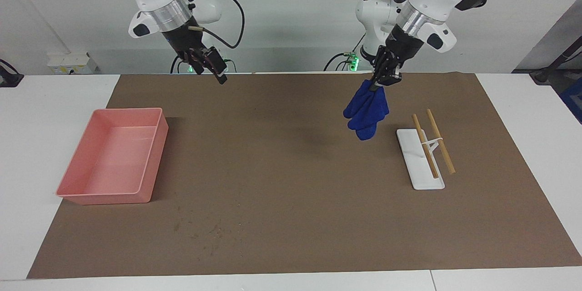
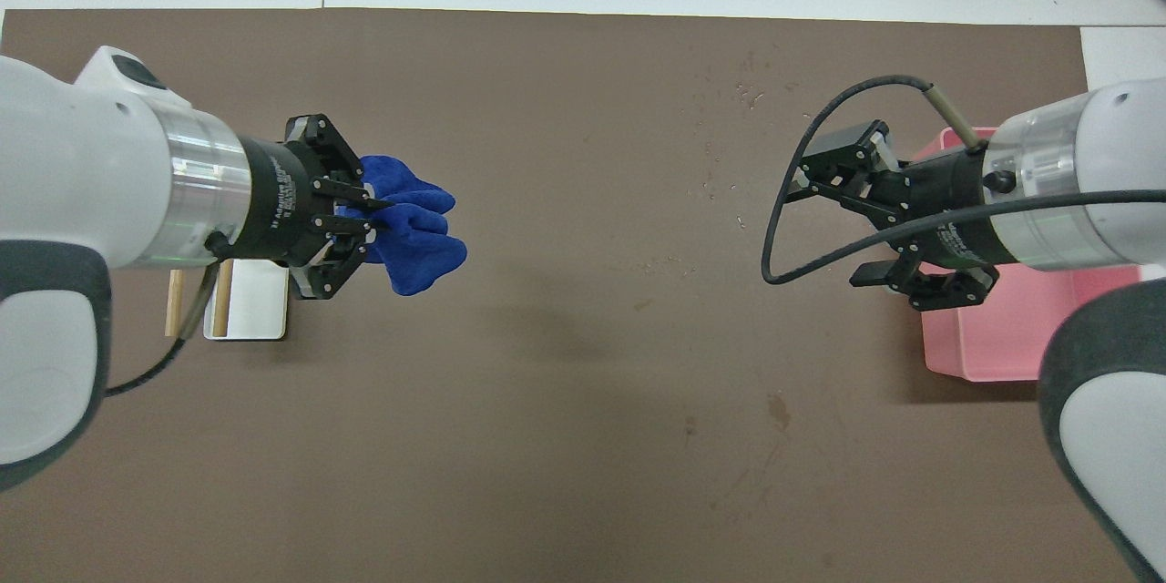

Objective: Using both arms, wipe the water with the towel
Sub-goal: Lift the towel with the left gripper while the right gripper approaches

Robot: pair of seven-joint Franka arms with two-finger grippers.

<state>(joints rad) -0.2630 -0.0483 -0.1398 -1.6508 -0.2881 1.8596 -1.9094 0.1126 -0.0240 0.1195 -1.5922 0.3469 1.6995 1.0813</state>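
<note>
Blue towel (image 1: 366, 109) dangles bunched from the left gripper (image 1: 381, 81), pinched shut on one corner above the brown mat (image 1: 291, 218), at ten o'clock from the white rack (image 1: 420, 163). A thin pinch could slip; the right gripper (image 1: 210, 64), jaws spread and empty, may fumble a handover.

Royal-blue towel (image 1: 366, 109), pink tray (image 1: 113, 157), brown mat (image 1: 291, 209), white rack (image 1: 420, 166).

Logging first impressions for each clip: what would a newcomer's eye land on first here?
The royal-blue towel stands out, dangling bunched from the shut left gripper above the brown mat, just off the white rack with its two wooden rods. Next comes the empty pink tray at the right arm's end of the table, with the open right gripper raised over the mat beside it.
</note>
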